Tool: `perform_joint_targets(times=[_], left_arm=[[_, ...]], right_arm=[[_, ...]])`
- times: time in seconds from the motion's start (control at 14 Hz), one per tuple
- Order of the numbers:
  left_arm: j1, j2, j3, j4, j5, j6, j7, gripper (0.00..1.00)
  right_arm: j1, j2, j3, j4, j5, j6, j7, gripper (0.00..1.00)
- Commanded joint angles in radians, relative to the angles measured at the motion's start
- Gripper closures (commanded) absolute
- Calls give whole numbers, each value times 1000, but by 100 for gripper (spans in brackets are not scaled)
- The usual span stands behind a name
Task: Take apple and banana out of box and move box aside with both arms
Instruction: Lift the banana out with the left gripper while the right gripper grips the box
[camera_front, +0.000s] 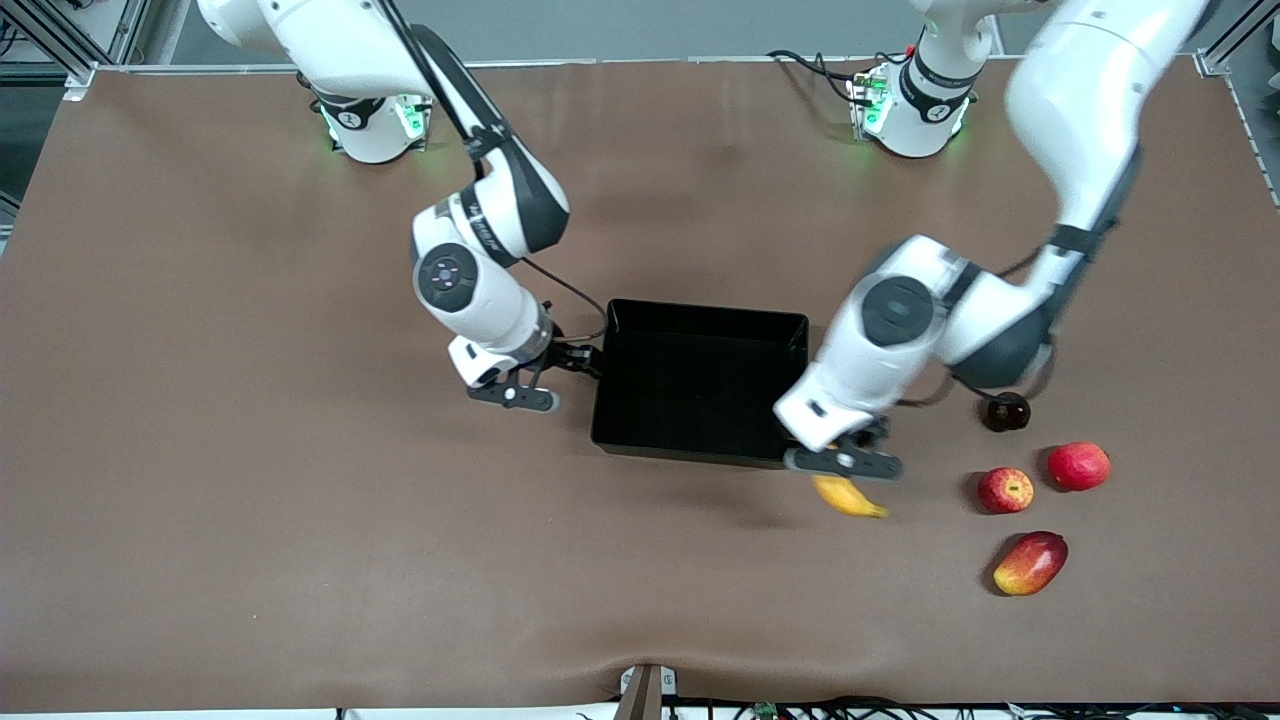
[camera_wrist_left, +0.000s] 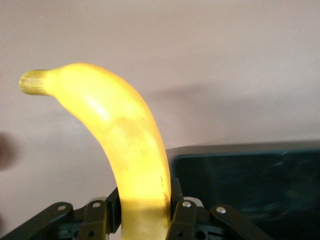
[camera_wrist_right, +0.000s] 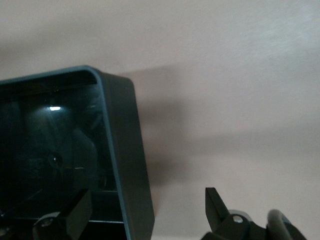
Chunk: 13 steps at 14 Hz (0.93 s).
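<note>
My left gripper (camera_front: 842, 466) is shut on the yellow banana (camera_front: 850, 497) and holds it over the table, at the corner of the black tray (camera_front: 690, 385) toward the left arm's end. In the left wrist view the banana (camera_wrist_left: 125, 140) curves out from between the fingers of the left gripper (camera_wrist_left: 145, 210), with the tray (camera_wrist_left: 250, 175) beside it. My right gripper (camera_front: 585, 362) is open at the tray's wall toward the right arm's end. In the right wrist view the right gripper (camera_wrist_right: 147, 205) straddles that wall (camera_wrist_right: 125, 150). The small red apple (camera_front: 1005, 490) lies on the table.
An all-red round fruit (camera_front: 1079, 466), a red-and-yellow mango (camera_front: 1031, 563) and a small dark round object (camera_front: 1005, 411) lie near the apple, toward the left arm's end of the table. The tray holds nothing.
</note>
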Motion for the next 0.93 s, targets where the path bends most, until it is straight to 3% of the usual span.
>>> perform_joint_targets(times=[0.0,0.14,0.29,0.36,0.86], left_arm=[[90,8,-21,-64,-13,-5,226,100],[132,41,-18,-82,-12,6,304,100],[158,74,-15,-96,8,28,325,100],[159,81,-4,-104,23,34,326,100],[199,100,49,-167,154,110,328,100]], right_arm=[[44,106,-12,106,6,13,28,0],[53,118,-12,114,-6,13,20,52],[53,121,-12,113,-23,15,19,92],[53,128,-12,114,-23,15,19,100],[22,109,-13,117,-20,-20,-18,100]])
